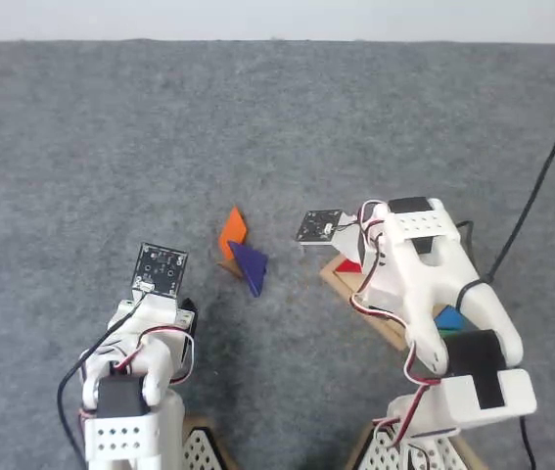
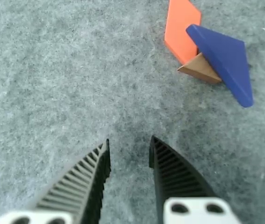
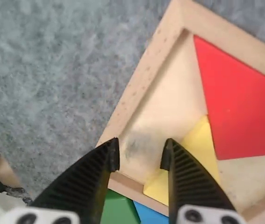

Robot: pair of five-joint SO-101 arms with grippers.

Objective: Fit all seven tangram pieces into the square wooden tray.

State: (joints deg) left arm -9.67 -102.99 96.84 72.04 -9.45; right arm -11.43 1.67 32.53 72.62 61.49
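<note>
Tangram pieces (image 1: 233,231) looked light, stiff and smooth; better to pinch one by two opposite edges. From above, an orange parallelogram (image 1: 232,236), long axis pointing away from the arms, touched a dark blue triangle (image 1: 250,267) between the arms. The wooden tray (image 1: 344,284) lay partly under the right arm. The left wrist camera showed the triangle leaning on a brown piece (image 2: 200,70), with the left gripper (image 2: 130,142) near it, jaws parted and empty. On the right wrist camera, the right gripper (image 3: 141,144) hung over the tray's corner, jaws parted too.
</note>
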